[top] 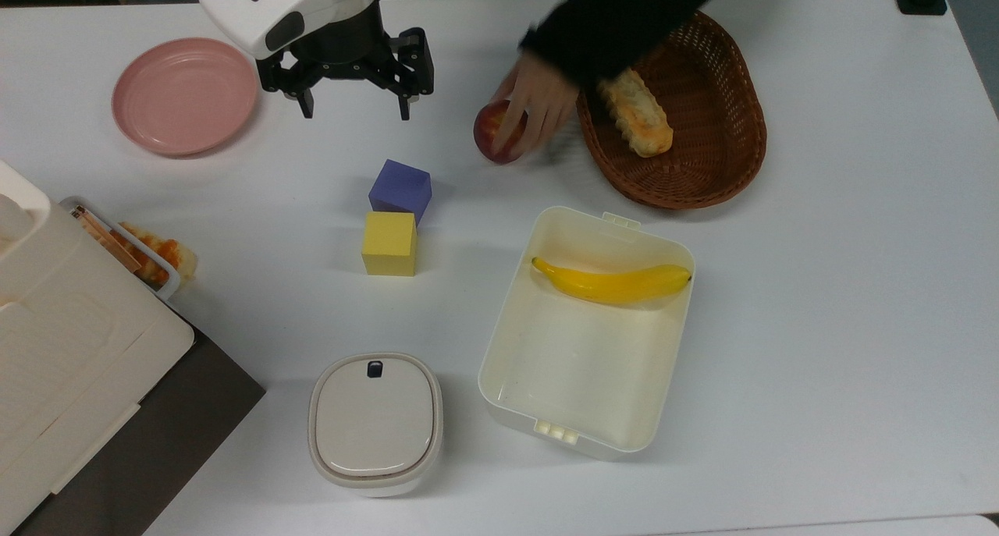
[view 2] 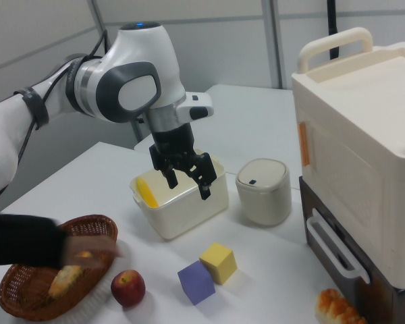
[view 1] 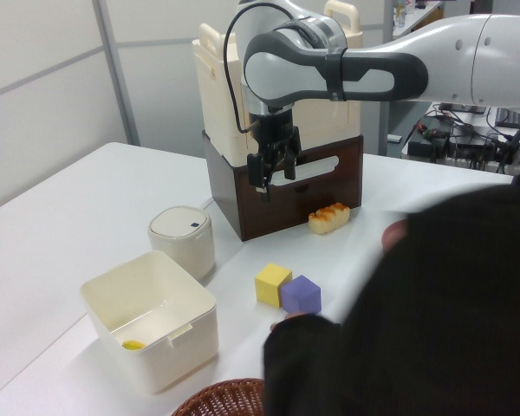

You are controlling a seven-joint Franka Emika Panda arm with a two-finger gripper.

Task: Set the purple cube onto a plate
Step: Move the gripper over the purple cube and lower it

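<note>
On the white table [top: 819,302], the purple cube [top: 400,190] sits touching the yellow cube [top: 389,243] along one side, well apart from the pink plate [top: 184,95] at the top view's left. Above the table between plate and cube hangs the claw [top: 353,105], fingers spread and empty. To grasp well, it should probably descend straight over the purple cube and close on the two faces clear of the yellow one, so the neighbour is not nudged. A person's hand [top: 535,103] is on the apple [top: 496,133] nearby, so waiting seems wise. That hand is blurred, and a dark sleeve [view 1: 433,321] hides much of the left view's foreground.
</note>
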